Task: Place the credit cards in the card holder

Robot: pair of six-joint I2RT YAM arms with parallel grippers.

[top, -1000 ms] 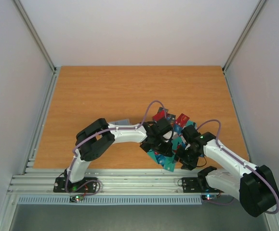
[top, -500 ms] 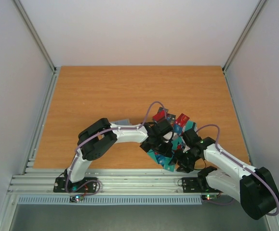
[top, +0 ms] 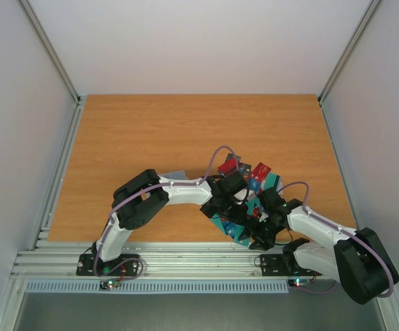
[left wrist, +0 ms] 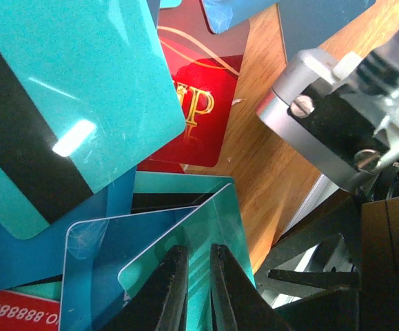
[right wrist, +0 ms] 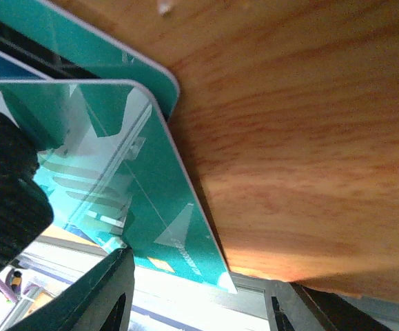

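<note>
The credit cards (top: pixel 256 176) lie in a loose overlapping heap, teal, blue and red, right of centre near the table's front. My left gripper (left wrist: pixel 198 252) is shut on one teal card (left wrist: pixel 216 217), which it holds tilted up over the heap. In the right wrist view that teal card (right wrist: pixel 154 207) slants between the wide-apart jaws of my right gripper (right wrist: pixel 199 298), which is open at its free end. From above, the left gripper (top: pixel 228 209) and right gripper (top: pixel 259 229) nearly meet. A greyish flat piece that may be the card holder (top: pixel 174 173) peeks out behind the left forearm.
A red card with gold print (left wrist: pixel 199 103) and a large teal card with a black stripe (left wrist: pixel 82 89) lie under the left gripper. The table's front edge and metal rail (top: pixel 185 256) run just in front of both grippers. Bare wood (top: pixel 185 131) stretches to the back and left.
My right gripper has slid left and closer to the left gripper, coming around the end of the held teal card. The left gripper has hardly moved.
</note>
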